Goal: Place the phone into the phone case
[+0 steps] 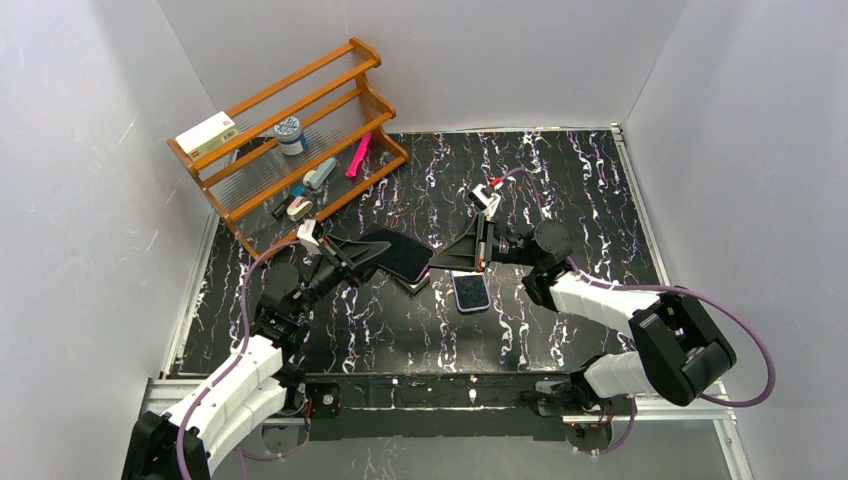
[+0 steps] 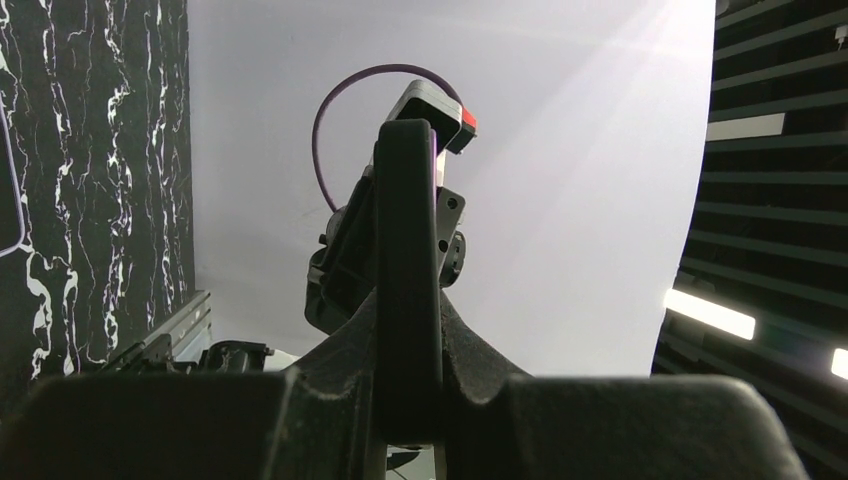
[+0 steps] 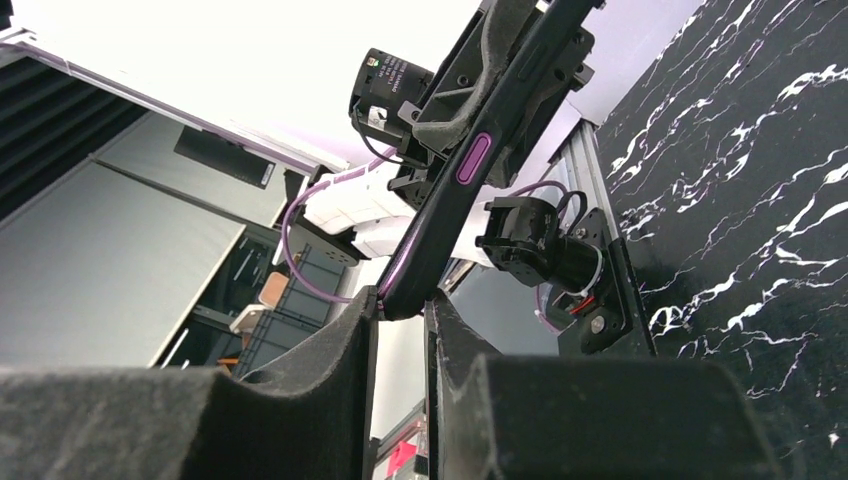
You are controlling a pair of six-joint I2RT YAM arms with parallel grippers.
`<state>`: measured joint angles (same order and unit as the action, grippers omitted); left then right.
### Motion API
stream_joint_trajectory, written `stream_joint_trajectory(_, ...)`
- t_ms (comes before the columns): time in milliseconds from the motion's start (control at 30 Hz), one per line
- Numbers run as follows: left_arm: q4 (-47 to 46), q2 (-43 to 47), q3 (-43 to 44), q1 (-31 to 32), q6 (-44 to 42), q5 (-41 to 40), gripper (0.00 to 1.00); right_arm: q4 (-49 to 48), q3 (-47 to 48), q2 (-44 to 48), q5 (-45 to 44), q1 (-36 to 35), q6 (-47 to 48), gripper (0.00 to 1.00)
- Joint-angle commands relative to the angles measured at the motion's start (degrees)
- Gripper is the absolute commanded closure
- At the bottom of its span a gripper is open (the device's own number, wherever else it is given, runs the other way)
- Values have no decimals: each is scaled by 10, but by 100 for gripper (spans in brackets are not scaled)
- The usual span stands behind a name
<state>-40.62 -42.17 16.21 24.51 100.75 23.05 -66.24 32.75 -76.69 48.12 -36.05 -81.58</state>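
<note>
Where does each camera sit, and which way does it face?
Top external: above and behind the bases, facing down on the black marbled table; both arms, left gripper and right gripper on the black phone case with purple edge.
Left wrist: faces along its fingers, the case edge-on, right gripper beyond.
Right wrist: faces past its fingers along the case to the left gripper.
Shared: both wrist views show the case, from opposite ends.

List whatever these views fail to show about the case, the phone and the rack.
- phone case: both wrist views show it edge-on, and in the top view the left gripper and right gripper cover its ends. Its open side cannot be told.
- phone: clear in the top view only, too small for screen detail.
- white box on the rack: label too small to read in the top view.
</note>
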Motion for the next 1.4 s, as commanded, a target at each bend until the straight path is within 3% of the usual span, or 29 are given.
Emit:
stream_joint_trajectory(0, -14, 4, -5, 0, 22, -13, 100, -81, 39, -5, 23, -9, 54, 97)
stream_joint_trajectory(333, -18, 1, -7, 0, 40, -15, 100, -96, 83, -32, 108, -27, 104, 99)
stream_joint_trajectory(467, -43, -8, -9, 0, 67, -12, 100, -58, 92, -31, 147, -29, 156, 99)
stream_joint_trajectory(733, -45, -19, 17, 0, 52, 6, 100, 137, 113, 12, 109, -32, 288, 99)
stream_joint_trajectory(900, -45, -17, 17, 0, 55, 6, 100, 362, 145, 48, 32, -41, 435, 99)
stream_joint_trajectory(967, -46, -14, 15, 0, 46, -1, 100, 412, 154, 59, 3, -41, 448, 97)
stream_joint_trajectory(1033, -48, -3, 12, 0, 29, -18, 100, 410, 147, 71, -7, -42, 413, 81)
stream_joint_trajectory(1167, -52, 22, 1, 0, 16, -58, 100, 282, 92, 98, -9, -42, 281, 52)
stream_joint_trajectory(1367, -64, 26, 2, 0, 8, -66, 100, 250, 76, 106, -64, -42, 183, 51)
